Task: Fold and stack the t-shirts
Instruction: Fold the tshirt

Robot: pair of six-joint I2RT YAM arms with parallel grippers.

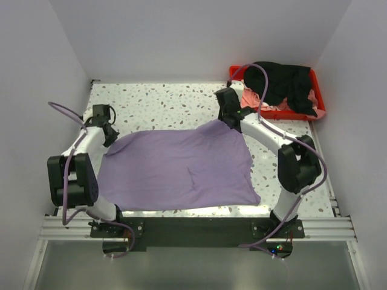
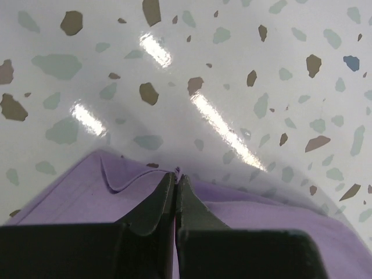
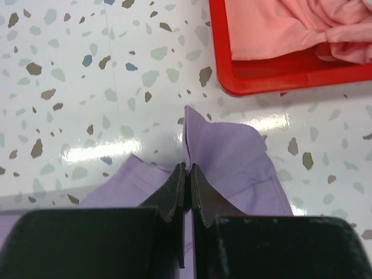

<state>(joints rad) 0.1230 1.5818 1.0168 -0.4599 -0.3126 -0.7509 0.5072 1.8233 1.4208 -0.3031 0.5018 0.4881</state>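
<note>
lavender t-shirt [image 1: 178, 172] spread flat, both far corners pinched

The spread t-shirt [image 1: 181, 172] lies mid-frame on the table [image 1: 163, 103], with the left gripper [image 1: 109, 133] at its left edge and the right gripper [image 1: 229, 118] at its upper-right corner, while the tray [image 1: 296, 116] at upper right holds an upper t-shirt [image 1: 281, 81] over a lower t-shirt [image 1: 257, 100].

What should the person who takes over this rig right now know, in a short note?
Left gripper: shut on the far left edge of the lavender shirt.
Right gripper: shut on its far right corner.
The lavender shirt lies spread on the table; the black shirt and pink shirt are heaped in the red tray.
Done: nothing stacked yet.
To do: fold all three, stack them.
</note>
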